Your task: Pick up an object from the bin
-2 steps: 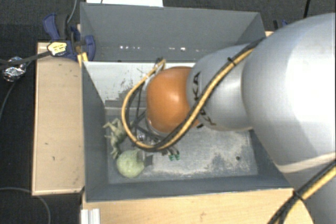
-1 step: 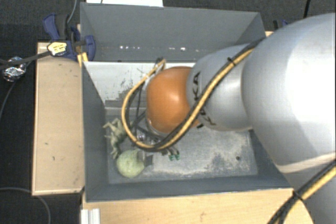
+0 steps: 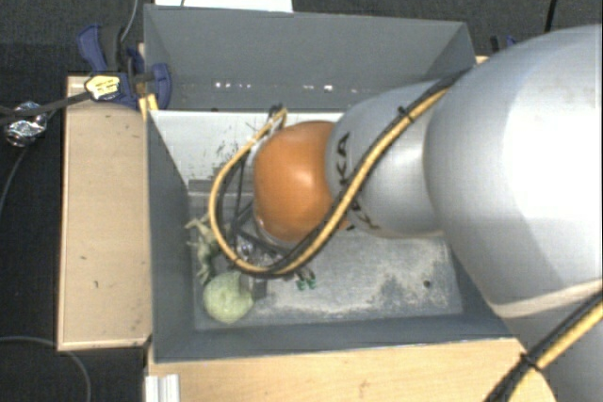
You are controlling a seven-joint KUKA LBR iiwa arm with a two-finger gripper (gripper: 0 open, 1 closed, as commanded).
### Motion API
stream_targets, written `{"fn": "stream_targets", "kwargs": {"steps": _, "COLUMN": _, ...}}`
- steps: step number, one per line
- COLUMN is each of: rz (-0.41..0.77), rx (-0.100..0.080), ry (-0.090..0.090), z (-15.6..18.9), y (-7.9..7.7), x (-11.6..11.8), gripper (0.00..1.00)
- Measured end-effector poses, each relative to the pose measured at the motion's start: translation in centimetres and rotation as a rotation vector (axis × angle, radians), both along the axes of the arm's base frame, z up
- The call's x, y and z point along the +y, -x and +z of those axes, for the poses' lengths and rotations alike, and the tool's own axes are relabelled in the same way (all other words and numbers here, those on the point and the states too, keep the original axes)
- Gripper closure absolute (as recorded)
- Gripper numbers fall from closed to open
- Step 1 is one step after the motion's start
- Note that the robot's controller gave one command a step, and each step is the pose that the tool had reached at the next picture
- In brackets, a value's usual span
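1. Arm (image 3: pixel 490 165): you are seeing it reaching into the bin from the right and covering much of the right half of the floor.
2. Bin (image 3: pixel 311 61): grey metal. Its few things are lying toward the lower left corner.
3. Orange cover (image 3: pixel 292 179): part of the wrist. It is hanging above the left half of the floor, with a yellow-black cable (image 3: pixel 221 193) looping round it.
4. Pincer (image 3: pixel 252 257): it is sitting low under the cover, just beside the ball. Cover and cable are hiding its working end, so you cannot tell whether it is spread or pressed together.
5. Pale green ball (image 3: pixel 227 299): it is resting in the lower left corner, nearest the pincer. Judge it light, perhaps soft, and apt to roll, so you should be taking it across its widest part.
6. Greenish toy figure (image 3: pixel 201 245): it is lying by the left wall, just above the ball. Its thin limbs are probably making it awkward to pinch.
7. Small green piece (image 3: pixel 304 281): it is lying right of the pincer and is too small to identify.
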State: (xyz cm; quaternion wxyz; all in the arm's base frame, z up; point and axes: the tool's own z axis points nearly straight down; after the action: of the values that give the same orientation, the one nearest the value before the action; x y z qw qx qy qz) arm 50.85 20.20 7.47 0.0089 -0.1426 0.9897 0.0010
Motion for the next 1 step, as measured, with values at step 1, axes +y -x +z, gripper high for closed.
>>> {"fn": "stream_targets", "kwargs": {"steps": 1, "rz": 0.025, "rx": -0.002, "ry": -0.002, "z": 0.03, "y": 0.84, "x": 2.32, "gripper": 1.0}}
